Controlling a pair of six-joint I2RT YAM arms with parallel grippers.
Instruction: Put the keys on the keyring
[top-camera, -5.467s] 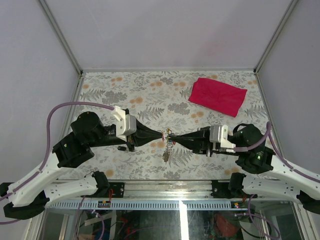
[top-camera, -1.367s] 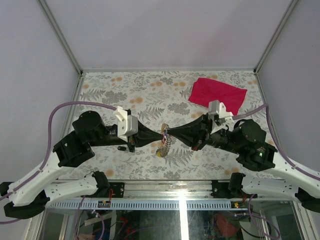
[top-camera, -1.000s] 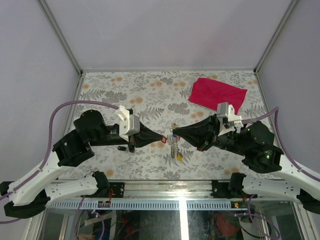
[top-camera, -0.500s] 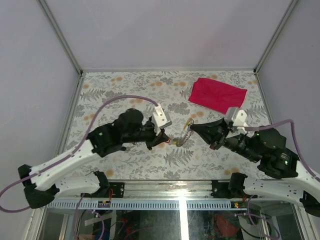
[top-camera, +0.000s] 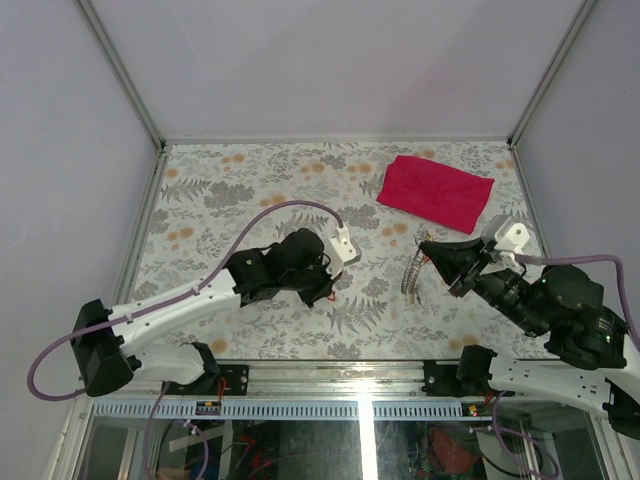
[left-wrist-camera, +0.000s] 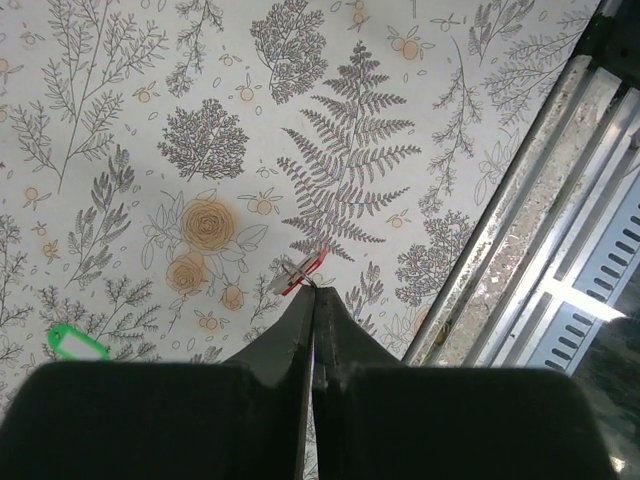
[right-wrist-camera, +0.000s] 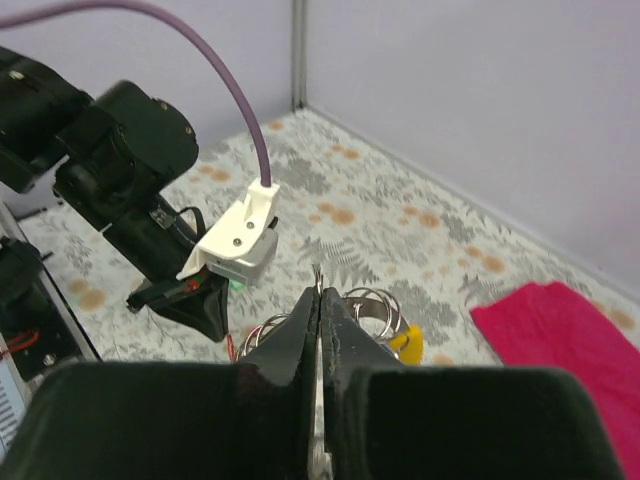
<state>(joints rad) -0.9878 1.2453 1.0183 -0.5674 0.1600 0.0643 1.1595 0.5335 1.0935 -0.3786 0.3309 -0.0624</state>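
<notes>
Arms have swung well apart since half a second ago. Right gripper is pinched shut on the keyring, its yellow tag dangling above the counter, right of centre. Left gripper is clamped on the red-tagged key, low over the counter; contact unclear. Green-tagged key lies loose, blade indistinct.

The keyring, a bundle of thin silvery loops with a yellow tag, is hanging from the tightly closed jaws of the right gripper, above the right side of the desk. A small red-tagged key is being pinched at the left gripper's tip, low over the desk. A green tag is lying flat, apart from it.
</notes>
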